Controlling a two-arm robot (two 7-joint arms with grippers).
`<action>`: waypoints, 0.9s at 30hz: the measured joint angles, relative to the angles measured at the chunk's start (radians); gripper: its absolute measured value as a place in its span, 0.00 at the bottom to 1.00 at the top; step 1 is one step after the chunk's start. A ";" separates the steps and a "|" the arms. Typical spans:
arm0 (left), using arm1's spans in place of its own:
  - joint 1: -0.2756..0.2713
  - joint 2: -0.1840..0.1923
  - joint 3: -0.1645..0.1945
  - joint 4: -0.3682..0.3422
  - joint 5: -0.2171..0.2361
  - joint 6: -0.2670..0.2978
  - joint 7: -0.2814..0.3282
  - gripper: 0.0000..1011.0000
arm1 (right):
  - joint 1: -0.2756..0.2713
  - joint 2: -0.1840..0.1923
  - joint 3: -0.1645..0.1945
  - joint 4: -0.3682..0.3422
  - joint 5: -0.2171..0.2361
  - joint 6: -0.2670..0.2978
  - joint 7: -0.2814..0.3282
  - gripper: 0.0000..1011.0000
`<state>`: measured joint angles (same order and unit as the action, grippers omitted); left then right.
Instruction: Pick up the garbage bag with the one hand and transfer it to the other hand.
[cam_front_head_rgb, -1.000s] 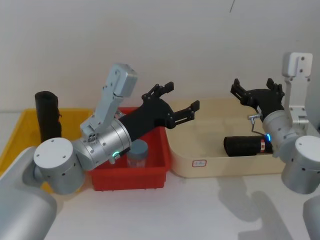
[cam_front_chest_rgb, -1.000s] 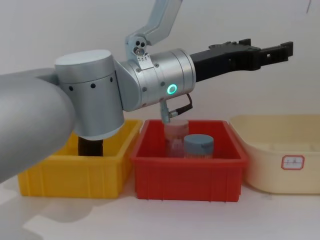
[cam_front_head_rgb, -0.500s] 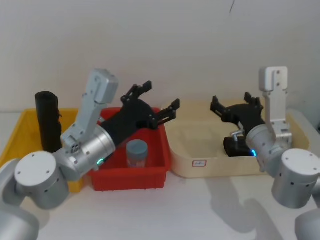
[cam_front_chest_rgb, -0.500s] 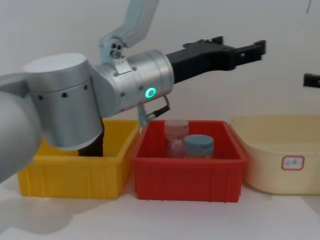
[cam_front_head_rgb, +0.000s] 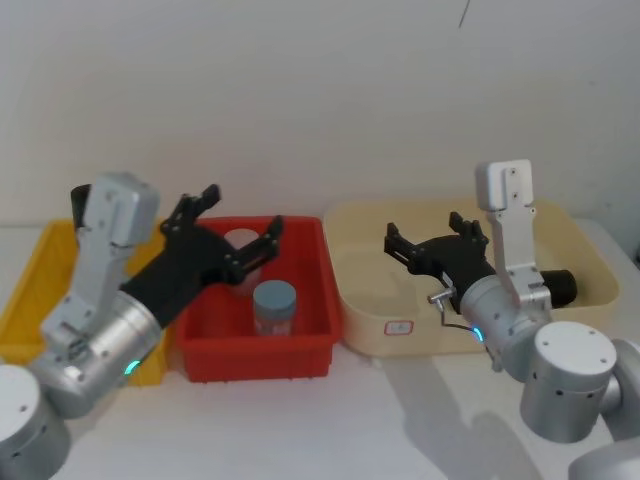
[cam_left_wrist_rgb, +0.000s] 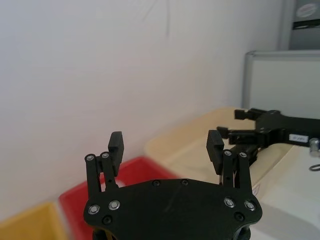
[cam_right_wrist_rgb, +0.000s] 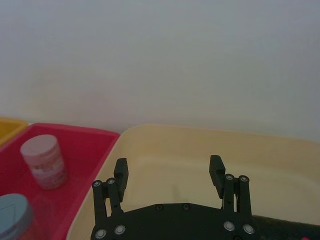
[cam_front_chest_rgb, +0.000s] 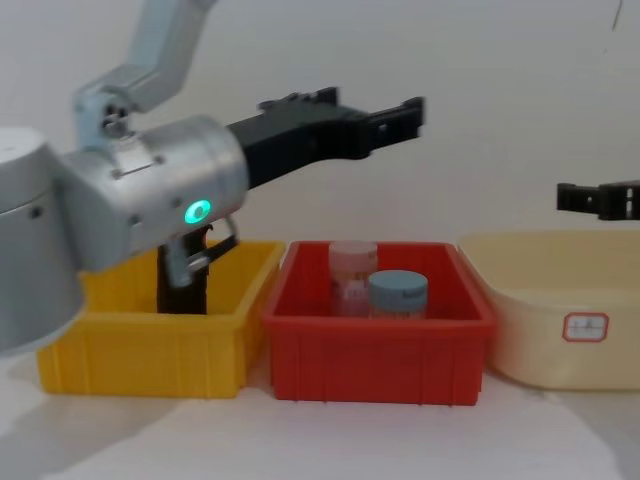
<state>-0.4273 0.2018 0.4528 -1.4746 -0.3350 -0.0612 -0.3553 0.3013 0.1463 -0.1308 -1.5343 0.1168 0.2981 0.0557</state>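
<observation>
The left gripper (cam_front_head_rgb: 240, 212), the one with the green ring, has pulled back toward the robot and over to its left since a moment ago. Its fingers are spread wide and hold nothing. Half a second ago it reached out past the right edge of the red bin (cam_front_head_rgb: 300, 345), toward the other arm. Now it hangs over the left part of that bin. The blue-lidded jar (cam_front_head_rgb: 274, 298) stands below it, a bit nearer than the fingertips. The pink-lidded jar (cam_front_chest_rgb: 352, 262) stands a little farther back, right under the fingers. Both jars are where they were. Behind this gripper's arm, on its left, a black roll (cam_front_chest_rgb: 178, 295) stands up in the yellow bin (cam_front_head_rgb: 20, 300), just as before. The right gripper (cam_front_head_rgb: 428, 232), the one with the blue ring, has slid to the left and come closer too. Its fingers are also wide open and empty. It hangs over the middle of the cream tub (cam_front_head_rgb: 360, 330). The garbage bag (cam_front_head_rgb: 562, 286) lies on its side on the floor of that tub. It is low down, behind this gripper's fingers and off to its right, not touching them. Before, the bag showed beside the wrist; now one dark end pokes out from behind the arm. The two grippers point toward each other but are well apart, farther than a moment ago.
</observation>
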 joint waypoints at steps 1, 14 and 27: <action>0.011 0.005 -0.005 -0.012 0.001 0.006 0.009 0.99 | -0.002 -0.001 -0.002 -0.001 -0.001 0.001 0.001 0.99; 0.150 0.069 -0.078 -0.147 0.002 0.067 0.091 0.99 | -0.029 -0.015 -0.022 -0.046 0.001 0.021 0.039 0.99; 0.195 0.088 -0.104 -0.187 0.001 0.089 0.116 0.99 | -0.069 -0.001 -0.055 -0.135 0.036 0.088 0.118 0.99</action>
<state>-0.2324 0.2895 0.3484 -1.6620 -0.3345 0.0281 -0.2390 0.2324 0.1455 -0.1856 -1.6696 0.1526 0.3863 0.1735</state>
